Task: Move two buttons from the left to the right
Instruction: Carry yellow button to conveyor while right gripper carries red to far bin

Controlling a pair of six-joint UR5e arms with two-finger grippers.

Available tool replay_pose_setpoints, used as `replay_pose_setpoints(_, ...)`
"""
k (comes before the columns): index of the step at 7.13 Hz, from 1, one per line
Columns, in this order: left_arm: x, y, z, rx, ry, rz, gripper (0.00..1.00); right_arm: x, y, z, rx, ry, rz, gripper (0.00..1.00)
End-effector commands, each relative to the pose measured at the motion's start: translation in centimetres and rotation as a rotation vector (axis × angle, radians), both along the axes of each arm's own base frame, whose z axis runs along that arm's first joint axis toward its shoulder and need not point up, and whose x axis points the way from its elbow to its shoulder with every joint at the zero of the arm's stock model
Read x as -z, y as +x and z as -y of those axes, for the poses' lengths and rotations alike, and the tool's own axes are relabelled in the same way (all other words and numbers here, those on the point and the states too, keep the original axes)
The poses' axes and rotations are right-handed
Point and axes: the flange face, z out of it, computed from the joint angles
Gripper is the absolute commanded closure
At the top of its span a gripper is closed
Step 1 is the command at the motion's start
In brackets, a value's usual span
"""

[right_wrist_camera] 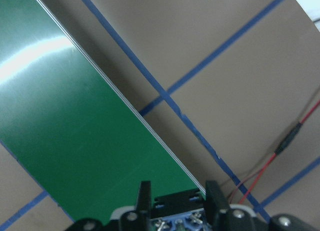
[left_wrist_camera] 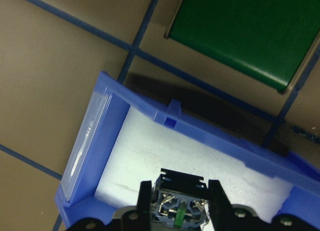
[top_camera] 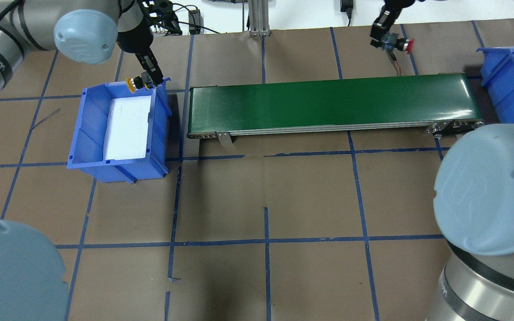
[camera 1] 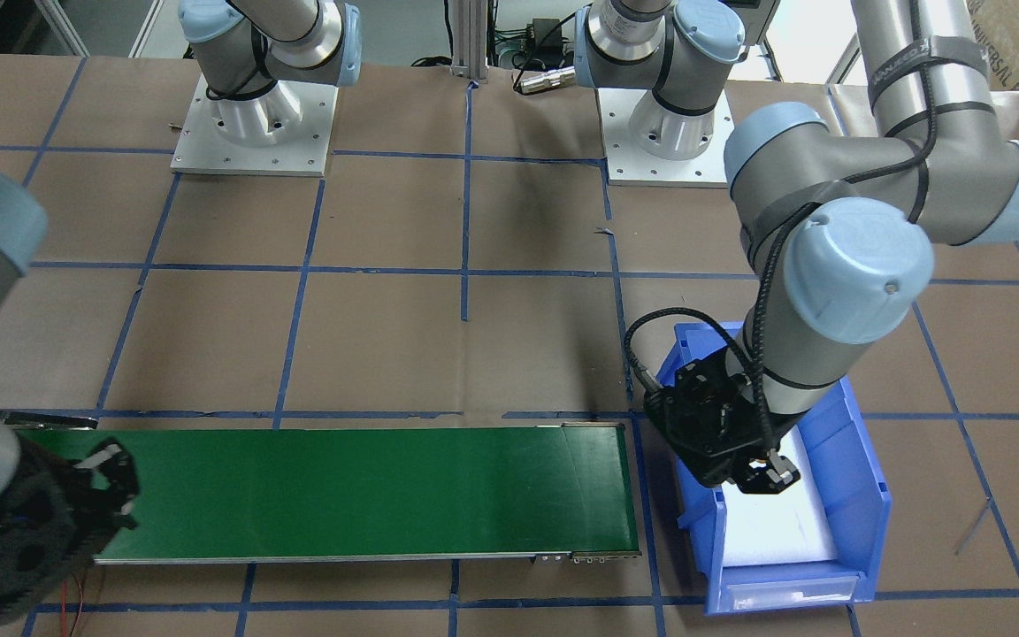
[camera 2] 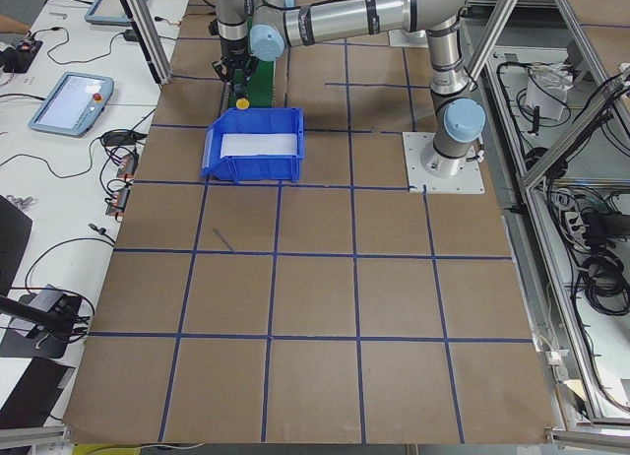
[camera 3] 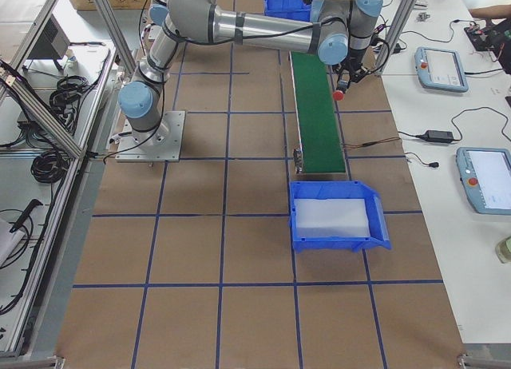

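My left gripper (top_camera: 146,81) is shut on the yellow button (top_camera: 130,84) and holds it above the far edge of the left blue bin (top_camera: 88,133). In the left wrist view the button's black-and-silver body (left_wrist_camera: 180,211) sits between the fingers (left_wrist_camera: 145,193) over the bin's white foam. My right gripper (top_camera: 387,41) is shut on the red button (top_camera: 407,43) and holds it beyond the far right part of the green conveyor belt (top_camera: 328,102). The right wrist view shows its body (right_wrist_camera: 181,222) between the fingers, above the belt's edge.
A second blue bin (top_camera: 509,89) stands at the belt's right end. Red and black wires (right_wrist_camera: 280,146) lie on the brown paper near the right gripper. Blue tape lines grid the table. Both arms' elbows (top_camera: 484,196) fill the near corners of the overhead view.
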Motion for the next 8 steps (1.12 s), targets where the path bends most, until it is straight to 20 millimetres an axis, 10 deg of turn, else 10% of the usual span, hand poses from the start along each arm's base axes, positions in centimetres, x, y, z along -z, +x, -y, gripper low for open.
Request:
replay_pose_setpoints(1,2.8,-4.3,0.8,-0.031,-0.024,-0.012,0.92,-2.7,-12.7,-2.6,0.18,0.031,0.008,0.94)
replay_pose_setpoints(5,5.5,-9.5,2.9,-0.077,-0.037,-0.024,0.92,-0.8,-35.3,-9.1,0.493,0.061,0.024,0.93)
replay_pose_setpoints(6,5.5,-10.6,3.0,-0.103,-0.045,-0.027,0.71,1.8,-36.9,-8.8,0.514,0.088,0.032,0.93)
replay_pose_setpoints(7,5.6,-11.8,2.6,-0.102,-0.046,-0.023,0.01,4.2,-37.8,-7.8,0.519,0.078,0.023,0.93)
replay_pose_setpoints(8,5.5,-12.0,2.4,-0.101,-0.045,-0.02,0.0,5.6,-38.0,-7.3,0.521,0.081,0.034,0.93)
